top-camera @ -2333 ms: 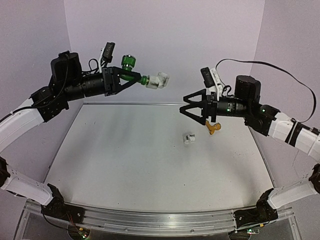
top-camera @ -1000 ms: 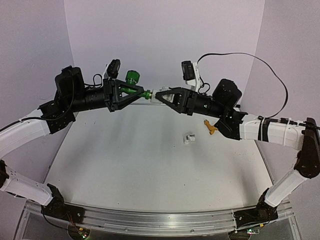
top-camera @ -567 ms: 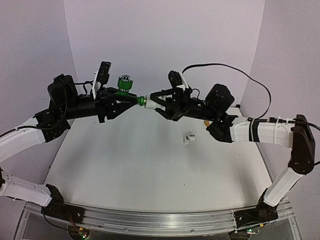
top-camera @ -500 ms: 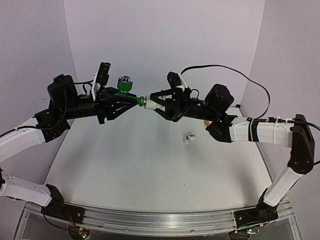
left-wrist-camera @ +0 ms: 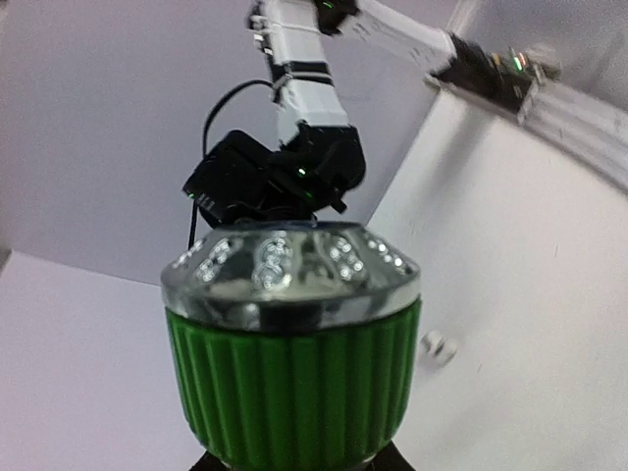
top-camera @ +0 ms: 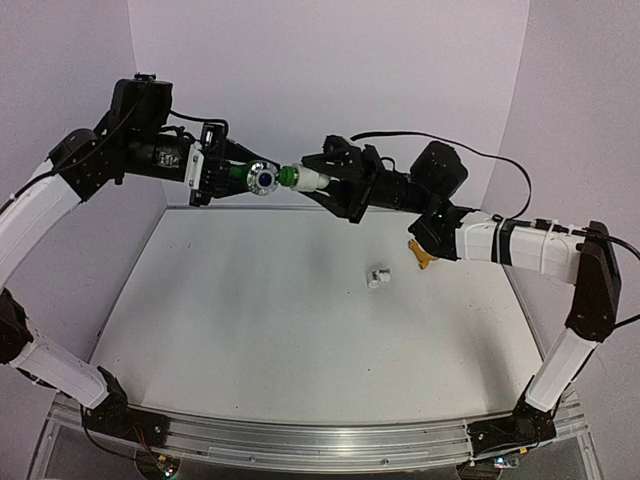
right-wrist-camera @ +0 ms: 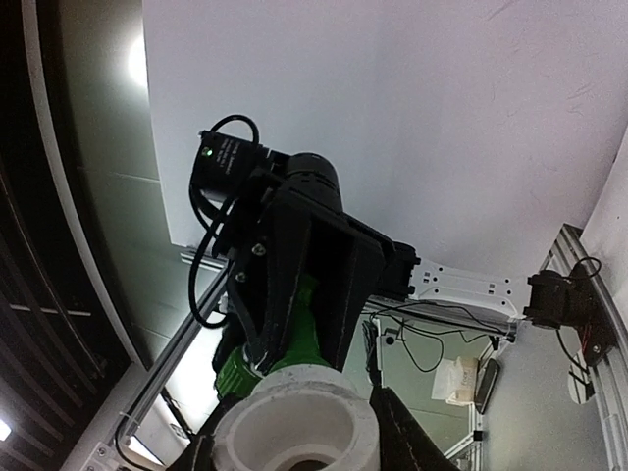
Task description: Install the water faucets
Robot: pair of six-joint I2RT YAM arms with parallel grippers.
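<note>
High over the back of the table, my left gripper (top-camera: 240,177) is shut on the green faucet (top-camera: 262,179), whose chrome-capped knob faces the top camera. In the left wrist view that knob (left-wrist-camera: 292,378) fills the lower middle of the frame and hides the fingers. The faucet's green end meets a white pipe fitting (top-camera: 308,180), and my right gripper (top-camera: 320,183) is shut on that fitting. In the right wrist view the fitting (right-wrist-camera: 294,427) sits between the fingers with the green faucet (right-wrist-camera: 302,334) behind it. The yellow-gold faucet (top-camera: 429,259) lies on the table, partly hidden by the right arm.
A second white pipe fitting (top-camera: 377,277) lies on the white table (top-camera: 250,330) right of centre; it also shows in the left wrist view (left-wrist-camera: 437,346). Purple walls close the back and both sides. An aluminium rail (top-camera: 300,440) runs along the near edge.
The left arm has risen and its wrist has rolled, turning the green knob from pointing up to facing the camera. The right gripper stays on the white fitting, now joined end to end with the faucet.
</note>
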